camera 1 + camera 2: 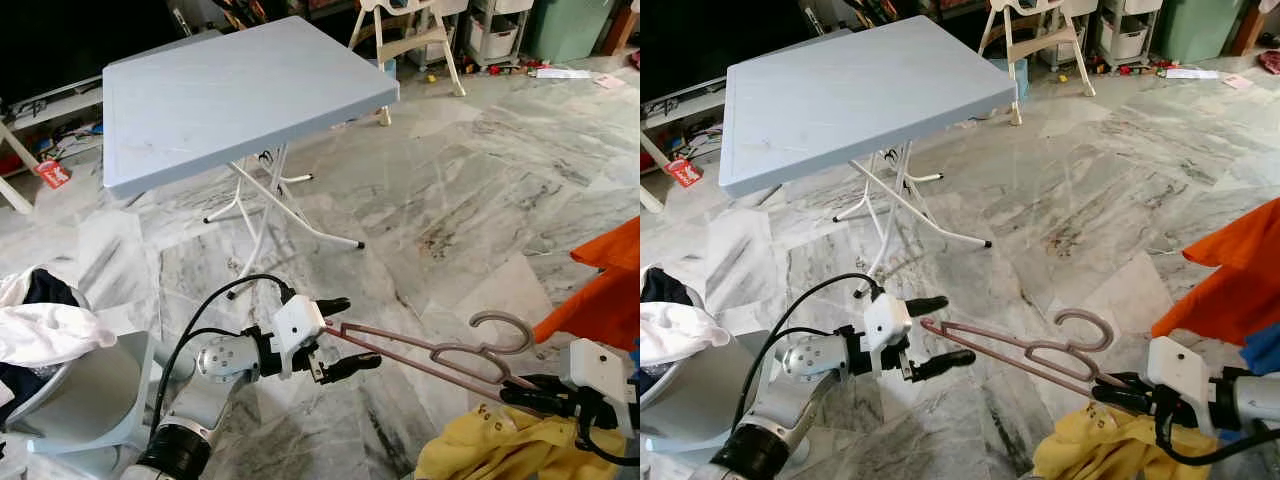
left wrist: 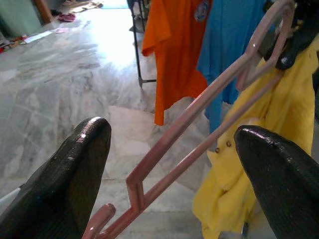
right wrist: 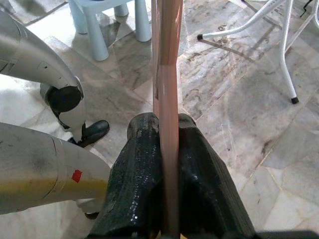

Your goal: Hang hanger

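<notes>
Pinched between my right gripper's (image 1: 1110,388) fingers, the pink hanger (image 1: 420,350) is hovering above the marble floor (image 1: 470,190) (over a yellow garment (image 1: 490,445)), its far end sitting between my left gripper's (image 1: 340,336) spread fingers, untouched.

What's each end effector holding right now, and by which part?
Right end effector is shut on the pink hanger, near the base of its hook. Left end effector is open around the hanger's far end, gripping nothing.
</notes>
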Available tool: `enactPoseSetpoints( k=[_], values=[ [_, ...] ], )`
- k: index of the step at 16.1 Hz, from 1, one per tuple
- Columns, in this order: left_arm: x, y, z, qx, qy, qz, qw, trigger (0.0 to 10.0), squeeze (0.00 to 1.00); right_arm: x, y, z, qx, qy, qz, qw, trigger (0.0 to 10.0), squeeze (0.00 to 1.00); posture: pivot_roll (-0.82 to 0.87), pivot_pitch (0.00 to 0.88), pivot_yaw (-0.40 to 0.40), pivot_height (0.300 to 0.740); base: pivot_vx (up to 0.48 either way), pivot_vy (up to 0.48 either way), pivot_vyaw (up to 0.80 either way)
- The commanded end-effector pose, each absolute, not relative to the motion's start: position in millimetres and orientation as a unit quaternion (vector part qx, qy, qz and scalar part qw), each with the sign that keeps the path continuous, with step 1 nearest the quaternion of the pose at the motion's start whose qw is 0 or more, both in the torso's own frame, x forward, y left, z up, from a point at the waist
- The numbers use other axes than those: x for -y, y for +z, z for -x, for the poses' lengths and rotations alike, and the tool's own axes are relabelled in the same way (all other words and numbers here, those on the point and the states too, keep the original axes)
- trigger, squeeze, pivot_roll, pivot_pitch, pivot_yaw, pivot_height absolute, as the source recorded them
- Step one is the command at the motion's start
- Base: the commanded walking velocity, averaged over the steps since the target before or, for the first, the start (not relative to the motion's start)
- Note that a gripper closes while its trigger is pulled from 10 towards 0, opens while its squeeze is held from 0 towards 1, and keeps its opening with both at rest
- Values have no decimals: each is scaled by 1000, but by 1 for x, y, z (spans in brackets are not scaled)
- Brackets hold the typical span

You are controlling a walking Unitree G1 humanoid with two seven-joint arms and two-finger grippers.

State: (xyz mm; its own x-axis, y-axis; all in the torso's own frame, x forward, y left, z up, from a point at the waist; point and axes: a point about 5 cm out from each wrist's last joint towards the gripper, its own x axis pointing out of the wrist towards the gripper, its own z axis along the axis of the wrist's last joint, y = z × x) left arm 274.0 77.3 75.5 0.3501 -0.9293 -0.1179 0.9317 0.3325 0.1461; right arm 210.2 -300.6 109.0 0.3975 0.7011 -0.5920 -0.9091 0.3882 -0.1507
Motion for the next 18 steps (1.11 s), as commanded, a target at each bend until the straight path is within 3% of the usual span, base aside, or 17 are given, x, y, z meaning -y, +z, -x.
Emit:
enactPoseSetpoints(
  k=[1, 4, 5, 6, 12, 15, 17, 18],
  values=[
    [-79, 73, -274, -16, -580, -109, 807, 10000, 1000, 296, 114, -211, -214, 519, 247, 790, 10000, 0, -250, 80, 139, 740, 0, 0, 0],
    [-76, 68, -273, -26, -597, -115, 793, 10000, 1000, 293, 115, -211, -211, 524, 248, 787, 10000, 0, -256, 84, 142, 740, 0, 0, 0],
    [-72, 67, -274, -27, -605, -122, 786, 10000, 459, 292, 115, -210, -211, 529, 248, 783, 10000, 0, -256, 87, 142, 740, 0, 0, 0],
    [-70, 68, -276, -25, -608, -126, 784, 10000, 0, 291, 115, -210, -212, 534, 248, 780, 10000, 0, -257, 88, 143, 740, 0, 0, 0],
    [-53, 75, -283, -11, -619, -126, 775, 10000, 0, 271, 113, -218, -191, 560, 266, 761, 10000, 0, -257, 92, 140, 740, 0, 0, 0],
    [-48, 67, -275, -36, -657, -123, 743, 10000, 0, 267, 116, -224, -182, 563, 279, 756, 10000, 0, -257, 97, 138, 740, 0, 0, 0],
    [-46, 66, -274, -40, -664, -118, 737, 9765, 0, 266, 116, -225, -181, 564, 283, 755, 10000, 0, -258, 98, 138, 740, 0, 0, 0],
    [-45, 64, -274, -47, -671, -115, 731, 0, 0, 266, 116, -226, -181, 565, 284, 753, 10000, 0, -259, 98, 137, 740, 0, 0, 0]
  ],
)
